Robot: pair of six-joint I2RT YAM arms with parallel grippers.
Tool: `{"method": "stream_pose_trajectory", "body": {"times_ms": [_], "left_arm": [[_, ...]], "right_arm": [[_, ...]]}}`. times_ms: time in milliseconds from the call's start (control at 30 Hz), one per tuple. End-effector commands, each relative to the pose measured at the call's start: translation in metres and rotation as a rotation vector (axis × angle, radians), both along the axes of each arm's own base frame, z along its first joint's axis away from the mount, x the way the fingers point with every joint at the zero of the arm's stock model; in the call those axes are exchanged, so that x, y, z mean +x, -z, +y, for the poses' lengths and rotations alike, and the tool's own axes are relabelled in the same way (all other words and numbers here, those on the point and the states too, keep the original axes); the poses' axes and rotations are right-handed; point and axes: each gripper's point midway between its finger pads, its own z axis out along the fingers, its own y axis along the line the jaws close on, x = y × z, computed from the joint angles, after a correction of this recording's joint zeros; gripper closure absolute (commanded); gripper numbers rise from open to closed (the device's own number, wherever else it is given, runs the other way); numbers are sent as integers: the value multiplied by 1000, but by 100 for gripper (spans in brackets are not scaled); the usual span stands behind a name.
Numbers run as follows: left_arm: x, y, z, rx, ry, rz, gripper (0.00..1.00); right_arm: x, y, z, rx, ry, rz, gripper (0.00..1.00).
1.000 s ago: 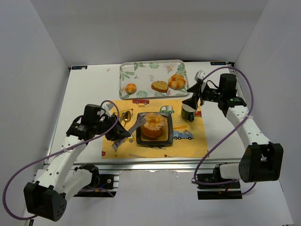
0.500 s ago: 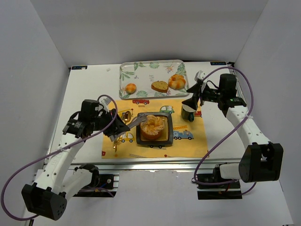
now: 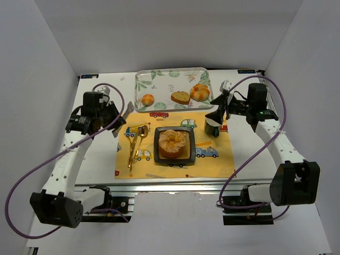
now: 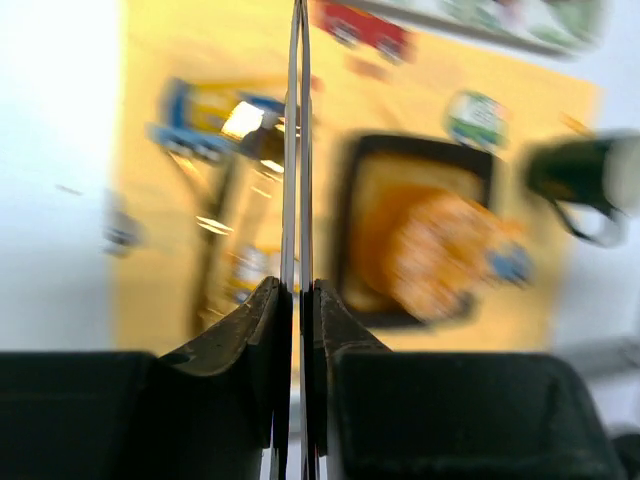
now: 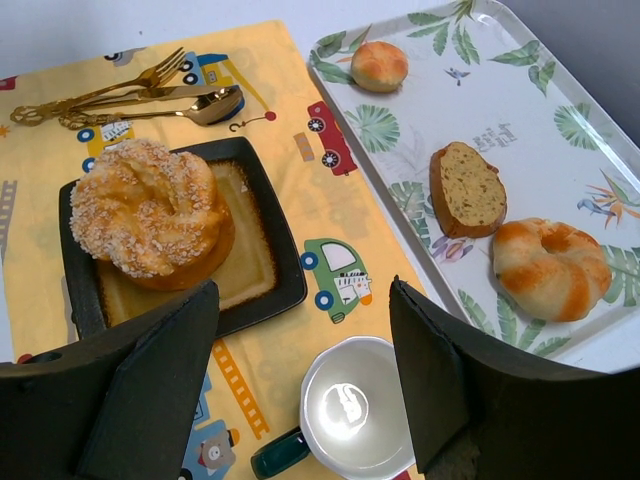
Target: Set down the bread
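**Bread on the black plate, a claw off either side**

Overhead view: the bread (image 3: 172, 142) sits centred on the black plate (image 3: 192, 153). It is round, so it has no long axis. The left claw (image 3: 121, 118) hangs off the plate's far-left corner. The right claw (image 3: 215, 117) hangs off its far-right corner, above a mug (image 3: 212, 128), and looks slightly nearer.

Left wrist view: the left claw (image 4: 298, 200) is nearly shut on a thin grey utensil. The bread (image 4: 445, 250) is blurred, ahead and to the right.

Right wrist view: the right claw (image 5: 300, 300) is spread wide and empty, with the bread (image 5: 150, 210) ahead-left on the plate.
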Motion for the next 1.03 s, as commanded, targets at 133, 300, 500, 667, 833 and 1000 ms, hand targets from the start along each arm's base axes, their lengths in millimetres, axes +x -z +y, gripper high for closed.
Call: {"method": "stream_pose_trajectory", "body": {"times_ms": [133, 300, 500, 667, 833, 1000], "left_arm": [[59, 80, 128, 453, -22, -101, 97], [73, 134, 154, 489, 28, -125, 88], [67, 170, 169, 467, -45, -71, 55], [48, 181, 178, 458, -76, 0, 5], [42, 156, 191, 464, -160, -32, 2], [51, 113, 189, 372, -318, -153, 2]], "right_arm": [[-2, -3, 4, 1, -52, -23, 26], [8, 1, 3, -29, -16, -2, 27], [22, 6, -2, -59, 84, 31, 11], [39, 5, -11, -41, 253, 92, 11], [61, 2, -28, -72, 459, 101, 11], [73, -6, -37, -72, 538, 93, 11]]}}
